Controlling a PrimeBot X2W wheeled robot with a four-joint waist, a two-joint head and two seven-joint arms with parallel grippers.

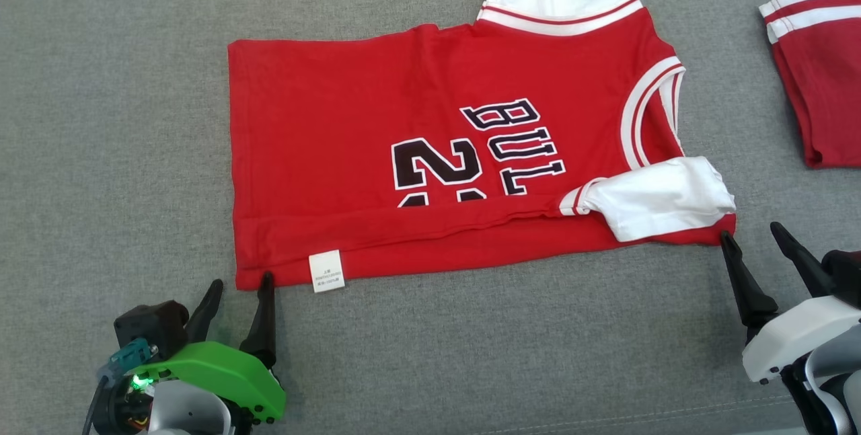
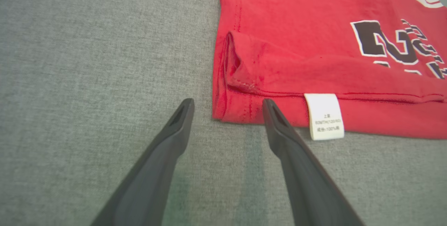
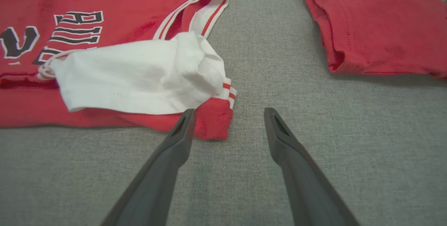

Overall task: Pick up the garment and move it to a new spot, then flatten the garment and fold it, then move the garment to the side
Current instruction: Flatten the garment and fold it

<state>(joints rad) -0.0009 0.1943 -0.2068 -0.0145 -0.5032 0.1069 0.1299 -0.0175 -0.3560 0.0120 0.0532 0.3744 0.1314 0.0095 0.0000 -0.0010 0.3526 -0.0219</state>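
Observation:
The garment (image 1: pixel 377 119) is a red jersey with white sleeves and black lettering, lying flat on the grey surface with its near edge folded up over the print. A white care label (image 1: pixel 326 271) hangs at that near edge. My left gripper (image 1: pixel 240 282) stands open at the garment's near left corner (image 2: pixel 230 107), nothing between its fingers. My right gripper (image 1: pixel 751 232) is open at the near right corner (image 3: pixel 213 121), just beside the folded white sleeve (image 3: pixel 139 75). Neither holds cloth.
A second red garment with white stripes (image 1: pixel 817 78) lies at the right edge, seen too in the right wrist view (image 3: pixel 377 23). Grey fabric surface (image 1: pixel 114 119) spreads wide to the left and along the near side.

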